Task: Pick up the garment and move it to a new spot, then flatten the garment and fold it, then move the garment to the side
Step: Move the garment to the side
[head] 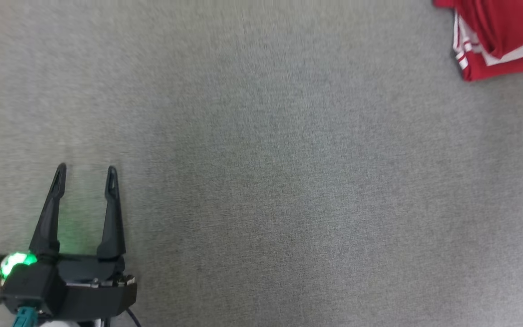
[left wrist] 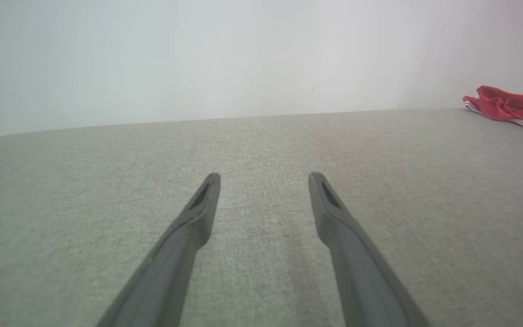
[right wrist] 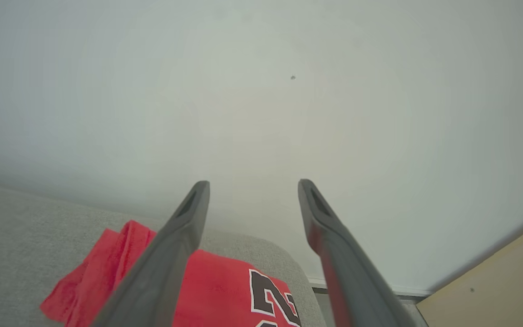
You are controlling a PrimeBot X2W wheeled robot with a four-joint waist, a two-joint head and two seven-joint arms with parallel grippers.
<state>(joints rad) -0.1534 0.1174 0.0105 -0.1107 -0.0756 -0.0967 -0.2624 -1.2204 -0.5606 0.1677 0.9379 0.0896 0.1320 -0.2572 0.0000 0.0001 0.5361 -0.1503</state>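
Note:
The garment (head: 502, 36), bright red with white panels and striped trim, lies folded at the far right corner of the grey fabric surface (head: 261, 159). The left wrist view catches the garment (left wrist: 513, 108) far off to the right. Low at the left, my left gripper (head: 86, 175) rests open above bare surface, far from the shirt; its fingers stand apart in the left wrist view, left gripper (left wrist: 263, 179). My right gripper (right wrist: 252, 188) is open, raised above the garment (right wrist: 216, 286), whose dark printed number shows between the fingers, with nothing held.
A pale wall (right wrist: 261, 91) rises behind the surface. Beyond the surface's rounded far corner lie a white baseboard and grey floor (right wrist: 493, 290). The wide middle of the grey surface carries nothing.

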